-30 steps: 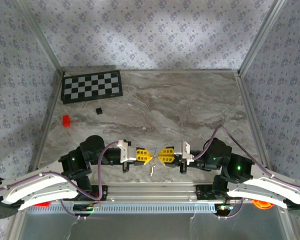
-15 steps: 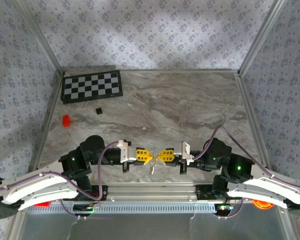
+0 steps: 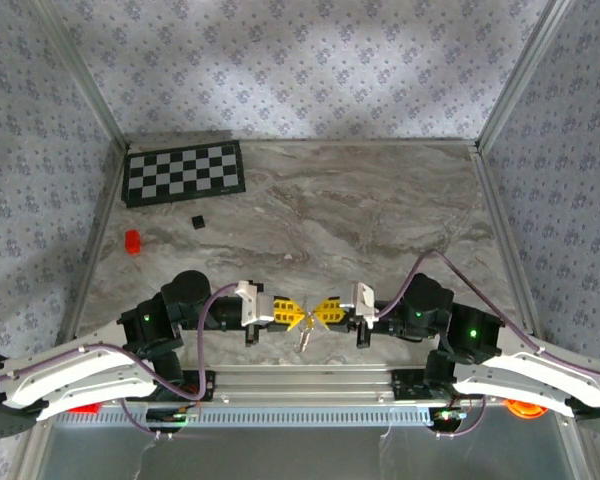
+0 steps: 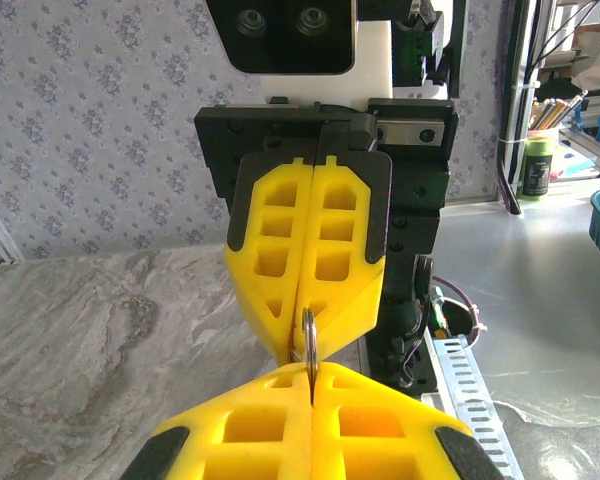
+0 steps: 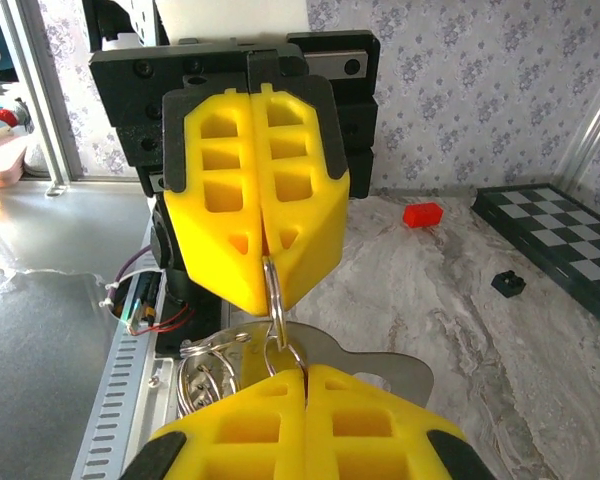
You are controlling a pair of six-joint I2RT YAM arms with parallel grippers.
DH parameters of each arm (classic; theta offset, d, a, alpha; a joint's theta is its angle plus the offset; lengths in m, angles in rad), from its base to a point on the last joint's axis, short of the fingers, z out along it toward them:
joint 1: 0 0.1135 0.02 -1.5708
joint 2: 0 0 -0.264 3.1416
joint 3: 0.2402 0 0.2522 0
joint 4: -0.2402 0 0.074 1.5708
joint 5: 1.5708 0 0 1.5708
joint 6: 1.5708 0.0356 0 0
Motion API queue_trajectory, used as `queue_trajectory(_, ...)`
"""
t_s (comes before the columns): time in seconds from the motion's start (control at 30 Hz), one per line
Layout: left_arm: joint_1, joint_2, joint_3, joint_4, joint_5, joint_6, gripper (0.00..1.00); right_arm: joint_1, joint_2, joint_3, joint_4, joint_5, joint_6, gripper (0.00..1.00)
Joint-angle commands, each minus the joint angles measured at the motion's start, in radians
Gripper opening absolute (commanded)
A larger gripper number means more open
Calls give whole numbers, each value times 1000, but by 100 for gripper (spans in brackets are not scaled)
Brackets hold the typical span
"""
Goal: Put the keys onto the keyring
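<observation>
Top external: left hand [image 3: 298,315], right hand [image 3: 317,313] tip-to-tip, both clamping keyring [image 5: 273,300].

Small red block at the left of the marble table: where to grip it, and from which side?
Probably from straight above, pinching the two longer side faces of the small red rectangular block. It lies flat on the grey marble tabletop, its long axis running away from the arms, and the small black cube sits well apart from it.
</observation>
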Motion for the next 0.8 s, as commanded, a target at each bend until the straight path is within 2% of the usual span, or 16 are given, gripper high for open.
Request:
queue_trajectory(0.0,-4,-4,25,44,27,10,0,-8,1,33,-11,11,-4,0)
queue_trajectory(0.23,-5,-6,30,40,26,12,0,-15,-5,37,-5,4,-4,5)
queue_trajectory(0.57,-4,-6,36,39,28,10,0,-16,-60,7,17,-3,14,26)
queue_trajectory(0.77,-3,-10,39,52,35,6,0,-13,-90,-20,25,-2,37,32)
